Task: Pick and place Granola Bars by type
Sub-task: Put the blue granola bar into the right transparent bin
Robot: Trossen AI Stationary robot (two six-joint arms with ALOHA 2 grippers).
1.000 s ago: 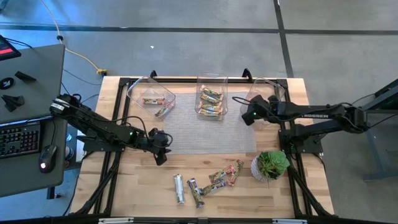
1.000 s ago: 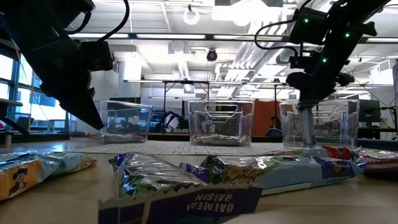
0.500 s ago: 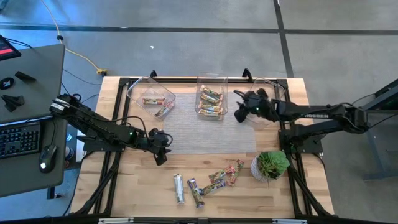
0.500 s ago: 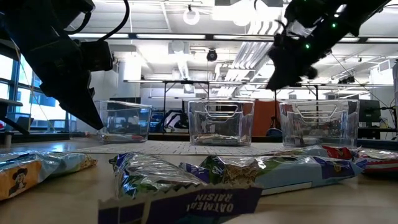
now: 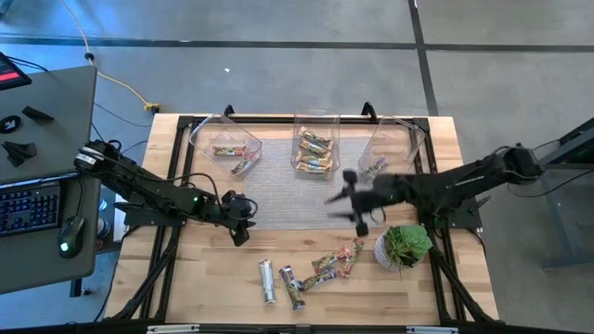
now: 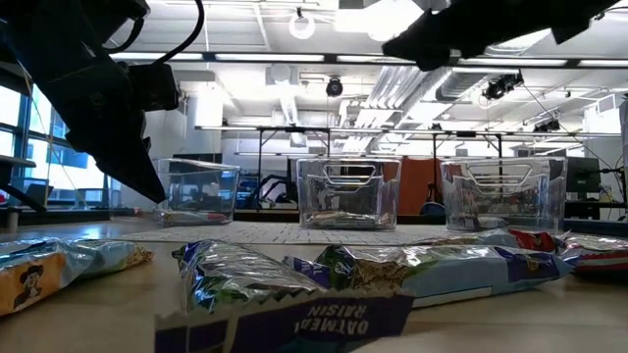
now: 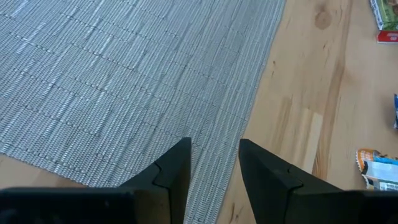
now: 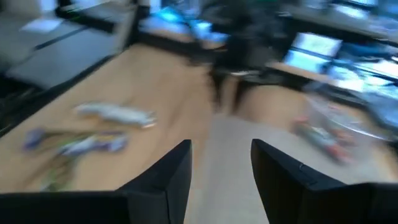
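Wooden table [image 5: 200,278]: loose Granola Bars [image 5: 316,269] near front; right tool [image 5: 353,199] open, empty.

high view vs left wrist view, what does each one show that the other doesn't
Only the high view shows the three clear bins holding sorted bars, the potted plant, the right gripper over the mat, and the desk with a keyboard. Only the left wrist view shows the left gripper close up, open and empty at the mat's edge. Both show the grey woven mat, the wooden table and loose granola bars.
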